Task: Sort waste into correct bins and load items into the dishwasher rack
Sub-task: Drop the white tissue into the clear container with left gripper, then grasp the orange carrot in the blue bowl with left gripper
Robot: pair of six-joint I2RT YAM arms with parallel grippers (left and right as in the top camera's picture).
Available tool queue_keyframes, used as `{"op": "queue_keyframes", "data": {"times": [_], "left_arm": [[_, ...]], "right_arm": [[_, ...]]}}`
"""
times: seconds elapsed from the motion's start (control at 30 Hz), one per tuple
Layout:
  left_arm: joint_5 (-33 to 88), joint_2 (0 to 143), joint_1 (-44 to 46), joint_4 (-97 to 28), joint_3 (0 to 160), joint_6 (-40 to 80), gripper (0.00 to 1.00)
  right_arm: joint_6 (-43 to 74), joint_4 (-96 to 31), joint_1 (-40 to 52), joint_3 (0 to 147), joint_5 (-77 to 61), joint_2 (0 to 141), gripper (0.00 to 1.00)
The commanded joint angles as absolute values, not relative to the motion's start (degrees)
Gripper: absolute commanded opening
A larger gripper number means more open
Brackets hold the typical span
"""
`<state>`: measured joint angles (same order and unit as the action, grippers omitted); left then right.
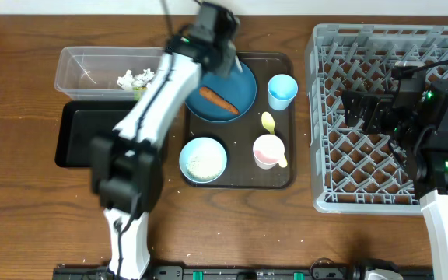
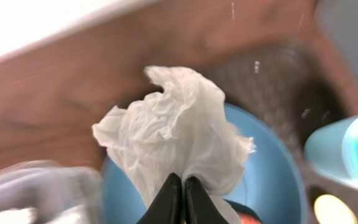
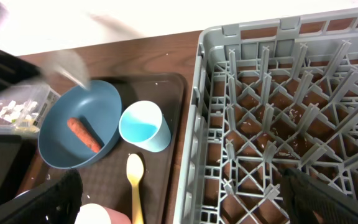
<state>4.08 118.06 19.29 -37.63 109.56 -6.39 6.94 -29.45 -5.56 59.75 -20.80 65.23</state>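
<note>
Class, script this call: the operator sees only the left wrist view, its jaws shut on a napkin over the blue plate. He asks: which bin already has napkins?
Observer: The clear tub, on the far side of the black tray; napkins lie at its right end.
Operator: Where's the rice?
Observer: In the white bowl, near left on the brown tray.
Operator: And the right arm?
Observer: Over the rack, jaws wide open.

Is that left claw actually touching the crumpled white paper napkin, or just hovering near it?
Touching. The left wrist view shows the left gripper pinched shut on the lower edge of the crumpled white paper napkin.
</note>
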Motion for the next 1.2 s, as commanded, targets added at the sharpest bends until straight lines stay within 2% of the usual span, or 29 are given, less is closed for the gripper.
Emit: {"op": "queue_keyframes", "data": {"times": [0.0,0.13,0.33,0.57,0.6,0.67,0.7,0.77,0.93,1.17], "left_arm": [[1.8,114.1,16.8,-40.4,111.0,-4.7,0.06],[-3.9,114.0,13.1,-44.9,110.8,-2.2,0.06],[-4.0,116.1,6.7,-50.4,108.6,1.6,0.06],[-3.9,119.3,2.9,-50.3,105.5,3.3,0.07],[-3.9,119.4,2.9,-50.3,105.5,3.3,0.14],[-3.9,119.5,2.9,-49.7,105.5,3.3,0.41],[-3.9,119.3,3.0,-49.2,105.6,3.3,0.50],[-2.9,118.4,3.4,-49.0,106.3,3.3,0.58],[5.5,114.1,5.2,-49.0,107.9,5.8,0.66],[5.4,112.8,12.1,-50.5,107.1,21.7,0.66]], "right_arm": [[6.6,-29.6,-5.6,61.0,-20.8,65.3,0.99],[6.6,-29.6,-5.6,61.0,-20.8,65.3,0.99],[6.6,-29.6,-5.6,61.0,-20.8,65.3,0.99],[6.6,-29.6,-5.6,61.0,-20.8,65.3,0.99],[6.6,-29.6,-5.6,61.0,-20.8,65.3,0.99],[6.6,-29.6,-5.6,61.0,-20.8,65.3,0.99],[6.6,-29.6,-5.6,61.0,-20.8,65.3,0.99],[6.6,-29.6,-5.6,61.0,-20.8,65.3,0.99],[6.6,-29.6,-5.6,61.0,-20.8,65.3,0.99],[6.6,-29.6,-5.6,61.0,-20.8,65.3,0.99]]}}
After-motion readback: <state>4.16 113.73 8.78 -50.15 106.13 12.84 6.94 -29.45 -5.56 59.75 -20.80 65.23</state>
